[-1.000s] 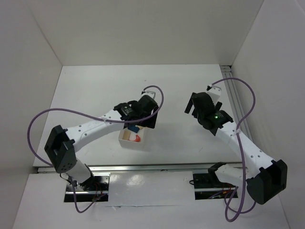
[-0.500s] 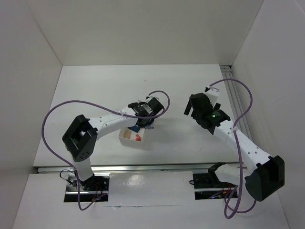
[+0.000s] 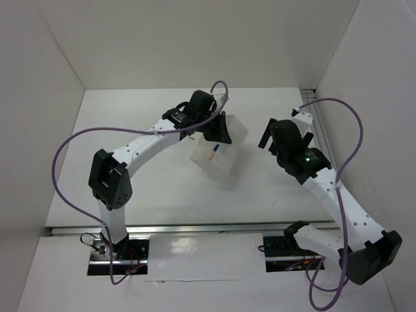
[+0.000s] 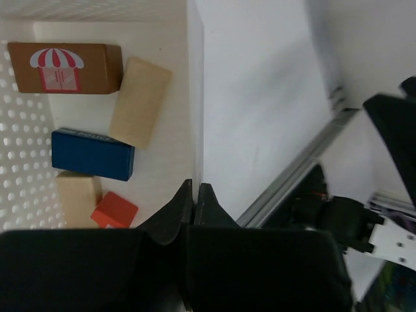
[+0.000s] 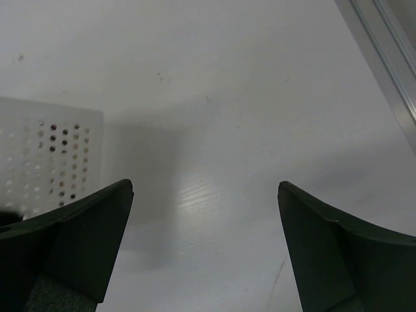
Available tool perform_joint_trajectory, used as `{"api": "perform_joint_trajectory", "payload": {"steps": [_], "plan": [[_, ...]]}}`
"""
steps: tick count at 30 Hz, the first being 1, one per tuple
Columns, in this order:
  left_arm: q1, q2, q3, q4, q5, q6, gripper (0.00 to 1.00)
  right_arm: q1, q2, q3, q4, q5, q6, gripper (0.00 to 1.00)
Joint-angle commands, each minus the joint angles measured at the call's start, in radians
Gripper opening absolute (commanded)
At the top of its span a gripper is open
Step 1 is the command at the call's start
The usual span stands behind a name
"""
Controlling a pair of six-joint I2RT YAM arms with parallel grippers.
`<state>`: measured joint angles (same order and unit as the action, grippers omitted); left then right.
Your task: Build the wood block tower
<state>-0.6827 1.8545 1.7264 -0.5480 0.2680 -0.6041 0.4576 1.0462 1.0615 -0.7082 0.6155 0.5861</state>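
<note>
My left gripper is shut on the side wall of a translucent white plastic tub. Inside the tub lie several wooden blocks: a brown one with a red-and-white awning print, a pale one, a blue one, another pale one and an orange-red one. From above, the tub hangs tilted off the table under the left gripper, blocks faintly showing through it. My right gripper stands open and empty to the tub's right; the tub's perforated wall shows at its left.
An aluminium rail runs along the table's right edge, and another runs along the near edge. White walls close in the table at the left, back and right.
The left gripper shut on the tub's wall, then carried the tub off the table, away from the bases and to the right, tilting it. The right arm shifted slightly to the right.
</note>
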Motion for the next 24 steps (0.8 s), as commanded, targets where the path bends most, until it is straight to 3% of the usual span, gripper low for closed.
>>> {"api": "perform_joint_trajectory", "payload": {"steps": [1, 2, 6, 9, 12, 13, 17, 18, 21, 24], "plan": [[0.080, 0.090, 0.033, 0.288, 0.366, -0.051, 0.00, -0.005, -0.060, 0.066, -0.070, 0.043, -0.009, 1.00], [0.095, 0.113, 0.024, 0.346, 0.499, -0.077, 0.00, -0.005, -0.069, 0.080, -0.070, 0.043, -0.009, 1.00], [0.147, 0.267, 0.036, 0.625, 0.748, -0.308, 0.00, -0.005, -0.089, 0.103, -0.100, 0.064, -0.028, 1.00], [0.160, 0.290, -0.001, 0.909, 0.835, -0.484, 0.00, -0.005, -0.089, 0.115, -0.128, 0.093, -0.028, 1.00], [0.172, 0.334, -0.040, 1.127, 0.885, -0.679, 0.00, -0.005, -0.080, 0.115, -0.137, 0.093, -0.028, 1.00], [0.181, 0.345, -0.051, 1.293, 0.895, -0.736, 0.00, -0.005, -0.080, 0.115, -0.137, 0.093, -0.028, 1.00], [0.190, 0.445, -0.073, 1.664, 0.895, -1.075, 0.00, -0.005, -0.069, 0.104, -0.137, 0.082, -0.028, 1.00], [0.190, 0.471, -0.064, 1.839, 0.884, -1.142, 0.00, -0.005, -0.060, 0.104, -0.137, 0.082, -0.028, 1.00], [0.190, 0.566, -0.036, 2.079, 0.832, -1.348, 0.00, -0.014, -0.049, 0.104, -0.137, 0.073, -0.028, 1.00], [0.199, 0.606, -0.036, 2.162, 0.783, -1.433, 0.00, -0.014, -0.049, 0.104, -0.146, 0.073, -0.037, 1.00]]}}
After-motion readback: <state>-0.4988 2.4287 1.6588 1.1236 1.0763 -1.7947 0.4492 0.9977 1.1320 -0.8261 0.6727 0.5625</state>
